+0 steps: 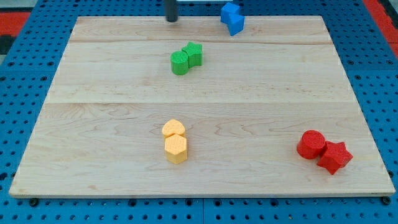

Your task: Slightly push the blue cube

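Approach was the step I judged in hand: my tip [171, 20], a bare rod with no claw to open or close, stood at the surface's [205, 99] top edge, near but left of the blue cube [232, 18], so a short rightward nudge seemed next.

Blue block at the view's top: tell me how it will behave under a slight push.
The blue block probably slides rather than rolls, being faceted. It sits at the board's top edge, so it may slip off. My tip stands apart to its left.
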Action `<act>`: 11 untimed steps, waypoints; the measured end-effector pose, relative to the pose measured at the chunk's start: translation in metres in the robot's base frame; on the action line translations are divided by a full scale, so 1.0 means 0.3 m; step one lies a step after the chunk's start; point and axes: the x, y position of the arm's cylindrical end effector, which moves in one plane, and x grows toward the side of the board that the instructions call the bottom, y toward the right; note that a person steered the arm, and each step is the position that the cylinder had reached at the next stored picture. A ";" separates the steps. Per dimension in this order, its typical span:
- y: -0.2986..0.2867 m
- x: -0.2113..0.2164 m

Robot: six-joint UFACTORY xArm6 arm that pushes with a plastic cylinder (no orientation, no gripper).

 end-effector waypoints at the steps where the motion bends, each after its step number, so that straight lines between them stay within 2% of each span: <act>1: 0.113 0.144; 2: 0.245 0.231; 4: 0.720 0.234; 5: 0.908 0.079; 6: 0.965 -0.051; 7: 0.906 -0.054; 8: 0.464 -0.052; 9: 0.524 -0.001; 10: 0.825 0.095; 11: 0.799 0.183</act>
